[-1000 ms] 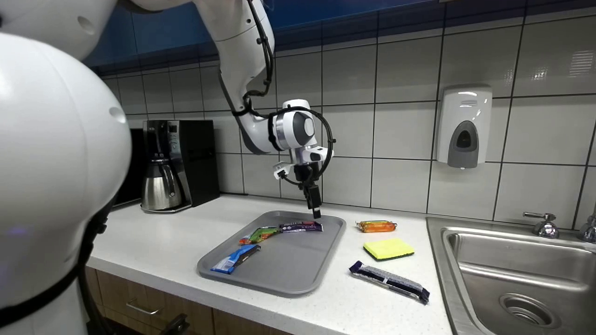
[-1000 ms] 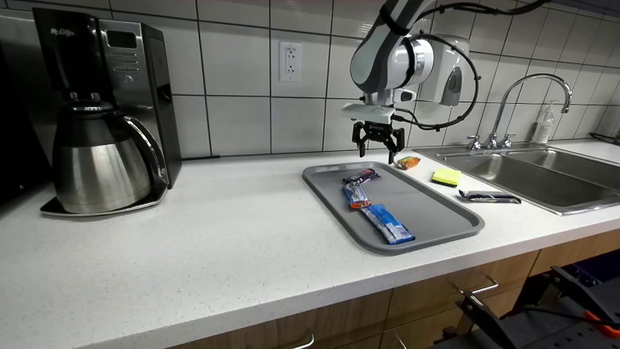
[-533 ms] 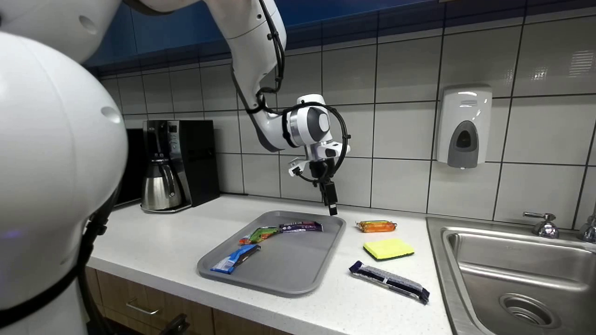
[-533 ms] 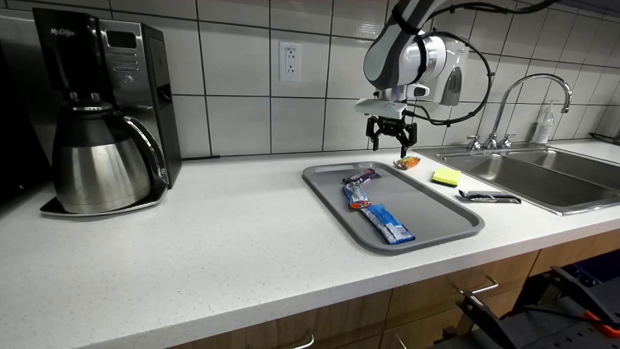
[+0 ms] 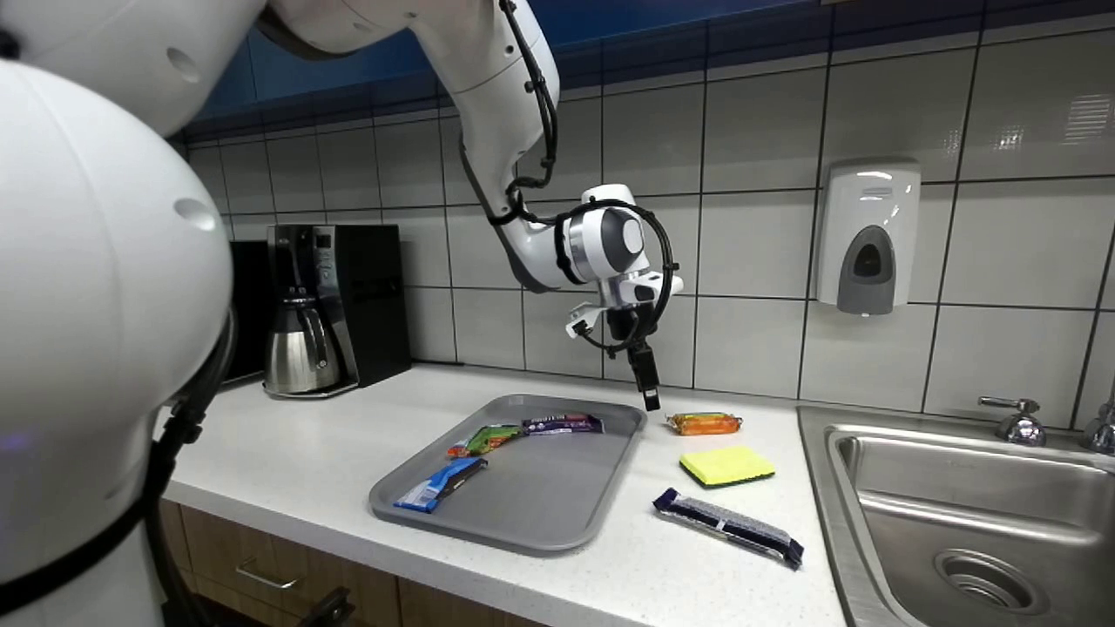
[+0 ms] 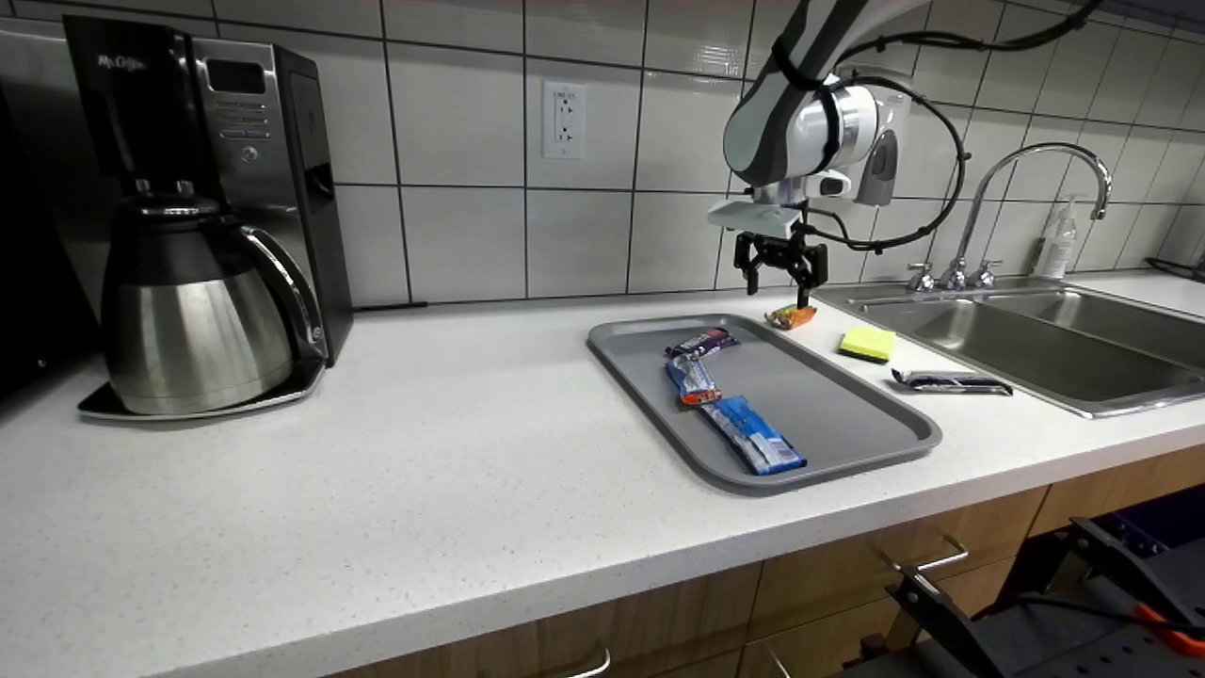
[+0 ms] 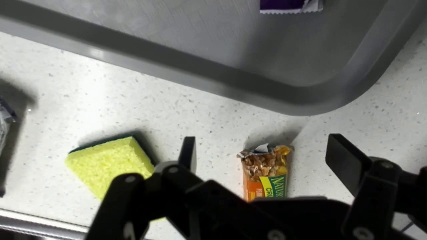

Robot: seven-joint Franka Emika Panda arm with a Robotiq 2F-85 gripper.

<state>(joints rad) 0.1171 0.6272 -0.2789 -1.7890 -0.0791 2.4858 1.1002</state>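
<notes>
My gripper [image 7: 262, 146] stands open above the counter, its two black fingers [image 7: 347, 163] wide apart with nothing held. In the wrist view an orange granola bar [image 7: 265, 176] in a shiny wrapper lies below, within the span of the fingers; the gripper body hides its lower end. An exterior view has the gripper [image 5: 651, 402] just beside that orange bar [image 5: 706, 424], past the right rim of the grey tray [image 5: 540, 514]. A yellow sponge [image 7: 110, 163] with a dark green underside lies near the bar, partly behind a finger.
On the tray lie a purple bar [image 5: 564, 424], a green and orange bar [image 5: 484, 440] and a blue bar [image 5: 440, 484]. A dark blue and silver bar [image 5: 730, 527] sits between tray and sink [image 5: 827, 488]. A coffee maker [image 6: 202, 282] stands along the counter; tiled wall behind.
My gripper has moved sideways from above the tray's far end, past its rim, toward the orange bar, lowering slightly in the last half second. It has stayed open; the objects lie unmoved.
</notes>
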